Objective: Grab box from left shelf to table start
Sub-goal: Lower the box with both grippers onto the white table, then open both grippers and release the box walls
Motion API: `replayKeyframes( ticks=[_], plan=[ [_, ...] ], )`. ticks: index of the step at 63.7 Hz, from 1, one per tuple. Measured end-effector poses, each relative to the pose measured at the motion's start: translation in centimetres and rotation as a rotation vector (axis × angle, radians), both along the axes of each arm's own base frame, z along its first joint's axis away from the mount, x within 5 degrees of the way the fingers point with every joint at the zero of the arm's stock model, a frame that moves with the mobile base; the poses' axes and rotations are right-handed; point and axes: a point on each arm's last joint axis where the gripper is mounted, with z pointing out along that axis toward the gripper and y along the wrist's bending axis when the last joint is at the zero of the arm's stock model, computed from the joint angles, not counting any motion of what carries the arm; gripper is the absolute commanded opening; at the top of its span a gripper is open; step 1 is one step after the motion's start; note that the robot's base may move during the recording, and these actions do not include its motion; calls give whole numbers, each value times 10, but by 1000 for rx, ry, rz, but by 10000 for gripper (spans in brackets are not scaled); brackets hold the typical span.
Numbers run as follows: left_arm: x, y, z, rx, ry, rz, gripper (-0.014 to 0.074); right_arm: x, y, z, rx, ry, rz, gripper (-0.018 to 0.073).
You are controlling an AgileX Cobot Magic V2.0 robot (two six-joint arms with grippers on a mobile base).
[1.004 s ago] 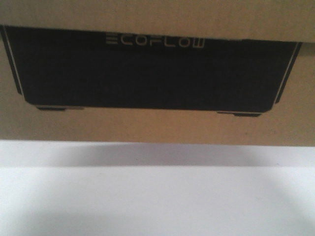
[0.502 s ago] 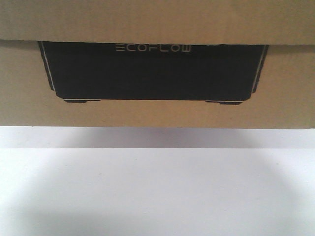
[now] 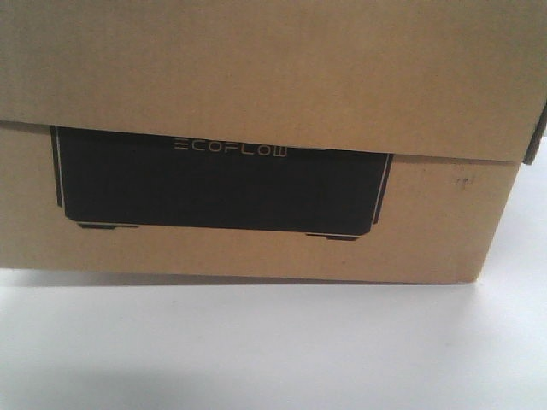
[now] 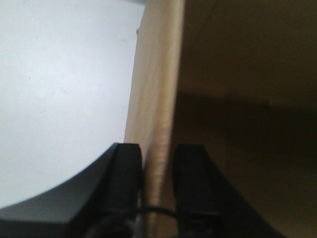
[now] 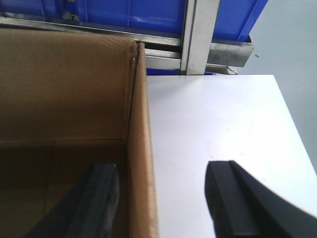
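Resting on the white table [image 3: 273,350], brown corrugated box [image 3: 256,77] with black ECOFLOW panel outlined in white. At the box's left wall, left gripper [image 4: 157,183] clamped on the cardboard edge, one finger each side. Inside the box, only dark shadow, contents not readable. At the box's right wall, right gripper [image 5: 161,206] spread wide, straddling the edge. Behind the box, steel shelf [image 5: 198,34] and blue bins [image 5: 148,12].
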Motion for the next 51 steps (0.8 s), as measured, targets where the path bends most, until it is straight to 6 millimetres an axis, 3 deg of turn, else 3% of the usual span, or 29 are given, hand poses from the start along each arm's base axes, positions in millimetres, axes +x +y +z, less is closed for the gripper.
replayKeyframes(
  ticks=[17,24,28,31,35,41,51],
  plan=[
    [2,2,6,14,-46,1,292,1,1,2,6,-22,12,489],
    [2,5,8,50,-63,4,193,0,1,7,11,-38,12,456],
    [-2,7,13,53,-82,6,8,-4,0,13,17,-58,12,356],
    [-8,9,21,49,-110,7,-120,-9,-2,19,24,-79,12,225],
    [-19,12,33,39,-156,7,-74,-19,-5,29,36,-116,12,35],
    [-35,18,49,30,-227,8,-87,-31,-9,39,47,-157,13,99],
    [-45,22,62,47,-307,4,-93,-37,-11,45,56,-188,19,100]
  ],
)
